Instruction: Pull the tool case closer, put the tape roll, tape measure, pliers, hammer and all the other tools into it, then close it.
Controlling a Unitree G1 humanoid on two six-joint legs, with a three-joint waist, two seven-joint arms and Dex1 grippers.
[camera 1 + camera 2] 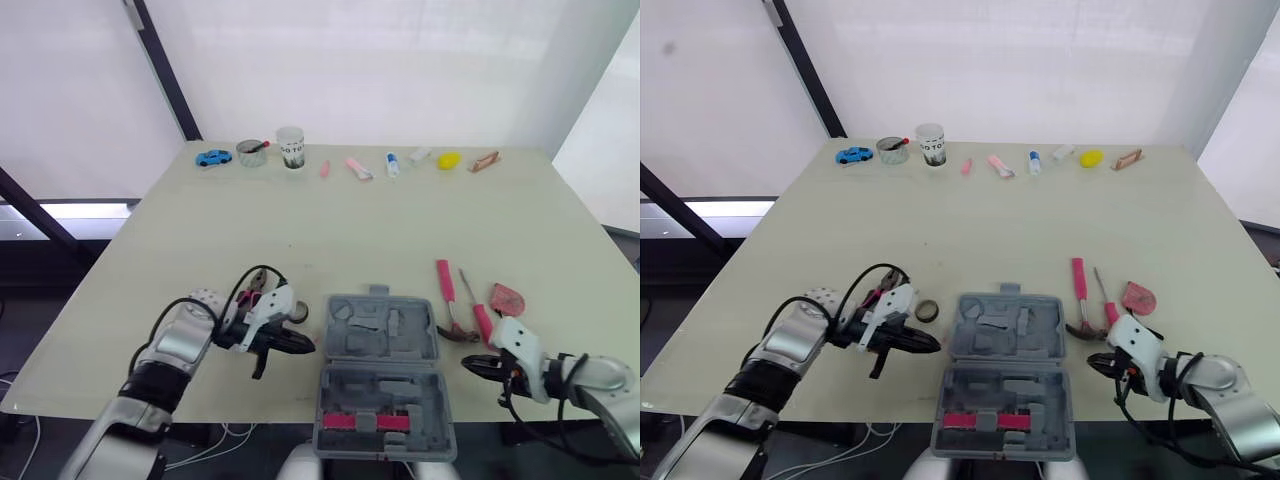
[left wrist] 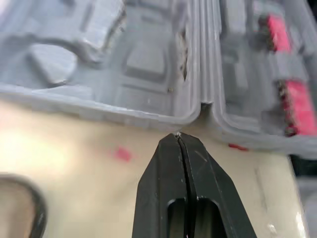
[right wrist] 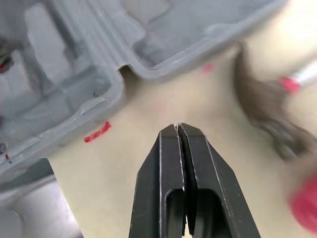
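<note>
Grey moulded plastic, the tool case (image 1: 380, 335) lies open flat at the near edge of the matte cream table (image 1: 350, 225). Both halves are full of shaped recesses, with a pink piece (image 1: 350, 422) seated in the near one. My left pincer (image 1: 308, 346) is pressed together, its tip just beside the case's left hinge notch. My right pincer (image 1: 468, 365) is likewise together, near the right side. Beyond it lie the pink-handled hammer (image 1: 446, 290) and a slim screwdriver (image 1: 481, 322). The dark ring of the tape roll (image 1: 927, 311) sits beside my left pincer.

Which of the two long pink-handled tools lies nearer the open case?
The hammer, with the dark head; the thin screwdriver lies beyond it, farther right.
</note>
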